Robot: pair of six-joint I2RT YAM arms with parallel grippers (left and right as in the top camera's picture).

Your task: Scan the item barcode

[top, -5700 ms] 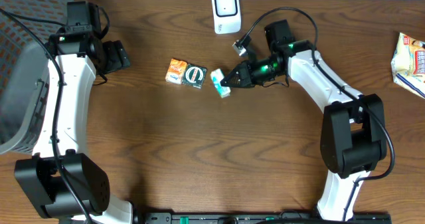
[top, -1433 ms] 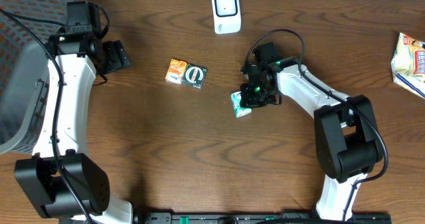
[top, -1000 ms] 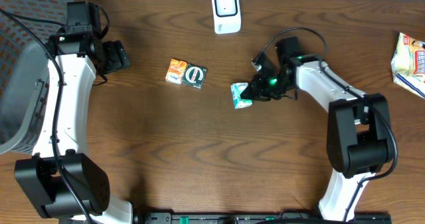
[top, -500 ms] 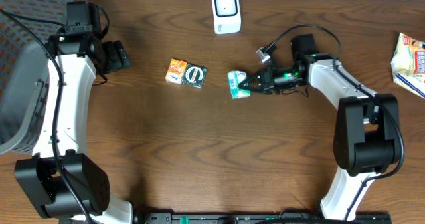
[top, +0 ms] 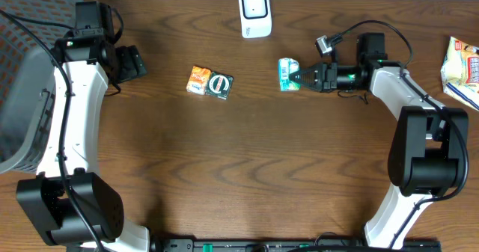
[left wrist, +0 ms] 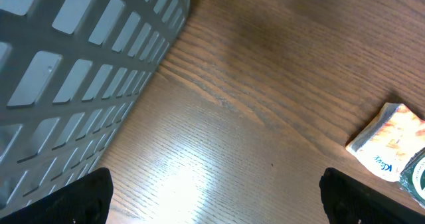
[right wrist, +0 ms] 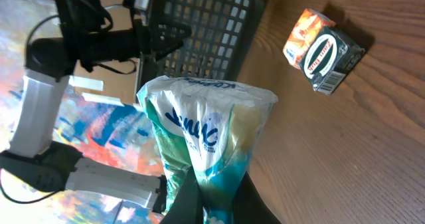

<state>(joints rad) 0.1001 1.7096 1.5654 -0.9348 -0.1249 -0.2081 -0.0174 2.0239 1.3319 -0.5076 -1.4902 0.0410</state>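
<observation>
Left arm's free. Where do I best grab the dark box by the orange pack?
Probably from above, pinching the dark box across the two edges that run away from the orange pack. The two touch, so the shared side leaves no room.

The green-and-white packet [top: 288, 74], gripped at 1 end, points sideways near the white scanner [top: 254, 13], to its lower right.

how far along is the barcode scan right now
Done: the right gripper is shut on the green-and-white packet, so the pickup looks complete. In hand: the packet is held below and to the right of the white scanner, not yet at it. Left: showing the barcode to the scanner. The left gripper is open and holds nothing.
</observation>
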